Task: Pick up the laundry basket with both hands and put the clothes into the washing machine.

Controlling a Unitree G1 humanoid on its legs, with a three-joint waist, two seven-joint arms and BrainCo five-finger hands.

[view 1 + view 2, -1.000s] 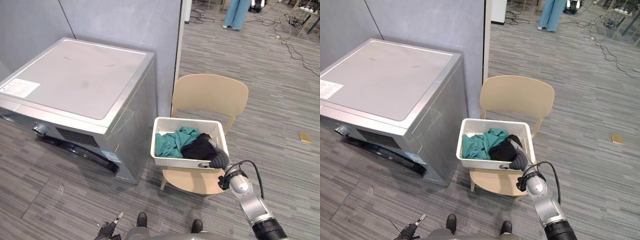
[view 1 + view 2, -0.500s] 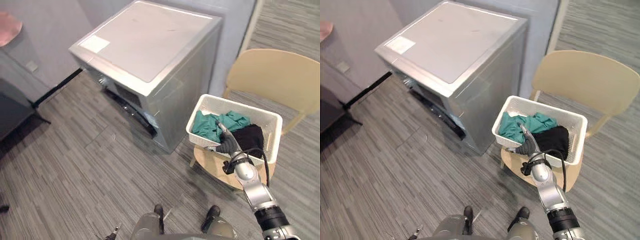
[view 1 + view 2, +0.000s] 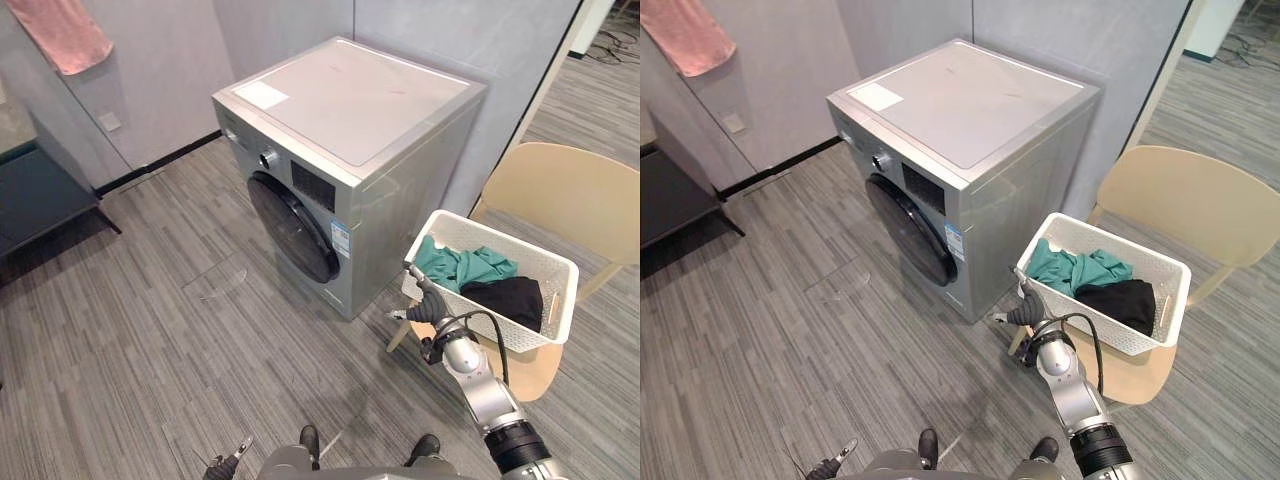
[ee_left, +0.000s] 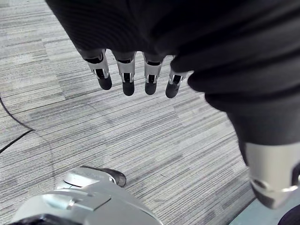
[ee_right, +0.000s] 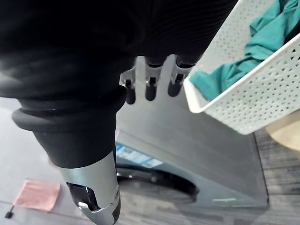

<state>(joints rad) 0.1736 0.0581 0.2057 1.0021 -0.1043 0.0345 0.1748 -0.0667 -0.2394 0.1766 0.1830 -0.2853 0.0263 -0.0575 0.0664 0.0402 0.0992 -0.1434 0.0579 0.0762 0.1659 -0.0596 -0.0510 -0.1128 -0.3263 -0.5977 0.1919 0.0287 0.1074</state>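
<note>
Right hand (image 3: 431, 308) sits at the near corner of the laundry basket (image 3: 500, 240), on the washer side. Its fingers (image 5: 150, 86) are straight, just beside the corner rim, gripping nothing; contact with the mesh wall can't be confirmed. Left hand (image 4: 125, 77) hangs low over the floor (image 3: 150, 300), fingers (image 4: 149, 77) relaxed and straight, empty, well apart from the basket. The basket is just past the right fingers, resting on the seat of a beige chair (image 3: 560, 190), set askew with one corner pointing toward the washing machine (image 3: 350, 100). Inside it, a teal garment (image 3: 462, 266) lies on the side nearer the right fingers and a black garment (image 3: 510, 298) lies farther from them, both within the walls. Beyond the right fingers, the machine's bare side panel is near that basket corner, with a narrow strip of floor between. The round dark door (image 3: 292, 228) is shut, on the front face, well away from both sets of fingers. Open floor runs wide in front of the door. A grey partition (image 3: 450, 40) closes off the space behind the machine. A pink towel (image 3: 65, 35) hangs on the far wall, well beyond the left fingers.
</note>
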